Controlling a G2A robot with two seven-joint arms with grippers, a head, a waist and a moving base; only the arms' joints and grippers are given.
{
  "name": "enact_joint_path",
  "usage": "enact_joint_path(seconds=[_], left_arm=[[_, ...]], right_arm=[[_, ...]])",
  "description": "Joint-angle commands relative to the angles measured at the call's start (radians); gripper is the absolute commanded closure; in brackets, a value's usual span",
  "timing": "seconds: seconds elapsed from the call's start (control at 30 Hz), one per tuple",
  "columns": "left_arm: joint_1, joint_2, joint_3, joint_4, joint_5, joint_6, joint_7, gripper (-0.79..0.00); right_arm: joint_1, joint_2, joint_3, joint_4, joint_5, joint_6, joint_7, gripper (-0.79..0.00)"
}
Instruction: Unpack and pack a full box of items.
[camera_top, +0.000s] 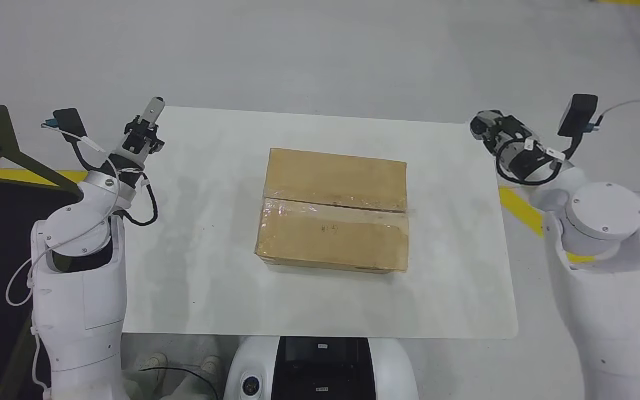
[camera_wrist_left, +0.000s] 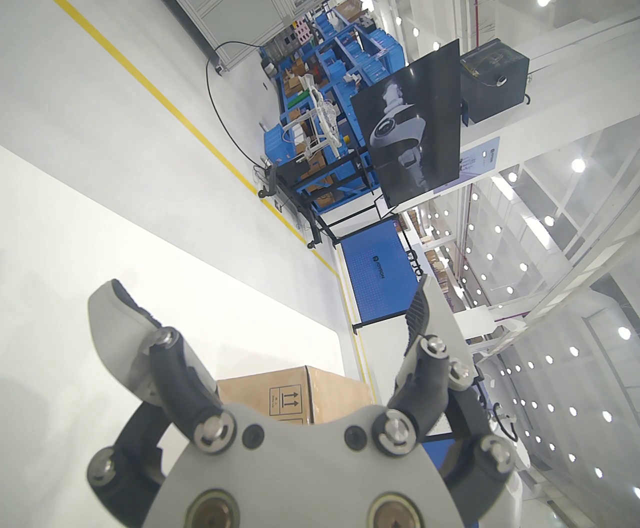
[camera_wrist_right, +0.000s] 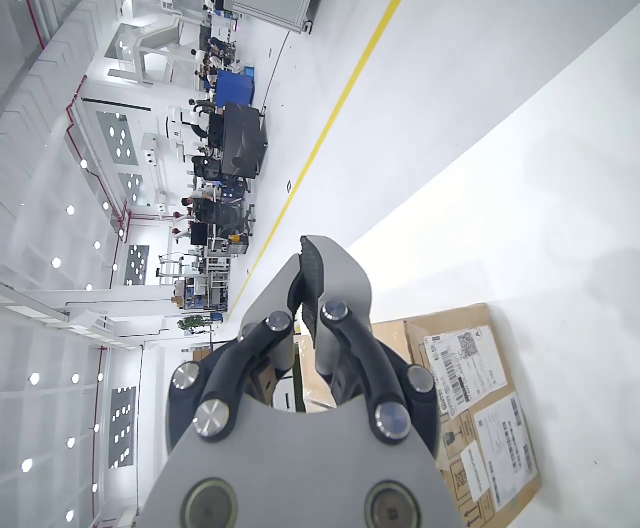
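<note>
A brown cardboard box sits closed in the middle of the white table, its flaps taped along the centre seam. Its side with printed arrows shows in the left wrist view as the box, and its labelled side in the right wrist view as the box. My left gripper hangs at the table's far left corner, well clear of the box, open with nothing between its fingers. My right gripper is at the far right corner, shut on nothing, fingertips pressed together.
Grey floor surrounds the table, with yellow floor lines at both sides. The tabletop around the box is bare white. A workshop with shelves and a dark screen lies far behind.
</note>
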Motion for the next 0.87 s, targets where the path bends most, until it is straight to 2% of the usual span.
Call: enact_joint_path(seconds=[0.0, 0.07, 0.2, 0.3, 0.4, 0.5, 0.83], left_arm=[[0.0, 0.0, 0.0, 0.0, 0.0, 0.0, 0.0, -0.784], [0.0, 0.0, 0.0, 0.0, 0.0, 0.0, 0.0, -0.784], [0.0, 0.0, 0.0, 0.0, 0.0, 0.0, 0.0, -0.784], [0.0, 0.0, 0.0, 0.0, 0.0, 0.0, 0.0, -0.784], [0.0, 0.0, 0.0, 0.0, 0.0, 0.0, 0.0, -0.784], [0.0, 0.0, 0.0, 0.0, 0.0, 0.0, 0.0, -0.784], [0.0, 0.0, 0.0, 0.0, 0.0, 0.0, 0.0, -0.784]], right_arm=[[0.0, 0.0, 0.0, 0.0, 0.0, 0.0, 0.0, -0.009], [0.0, 0.0, 0.0, 0.0, 0.0, 0.0, 0.0, -0.057], [0.0, 0.0, 0.0, 0.0, 0.0, 0.0, 0.0, -0.341], [0.0, 0.0, 0.0, 0.0, 0.0, 0.0, 0.0, -0.514], [0.0, 0.0, 0.0, 0.0, 0.0, 0.0, 0.0, -0.628], [0.0, 0.0, 0.0, 0.0, 0.0, 0.0, 0.0, -0.676], [0.0, 0.0, 0.0, 0.0, 0.0, 0.0, 0.0, -0.676]])
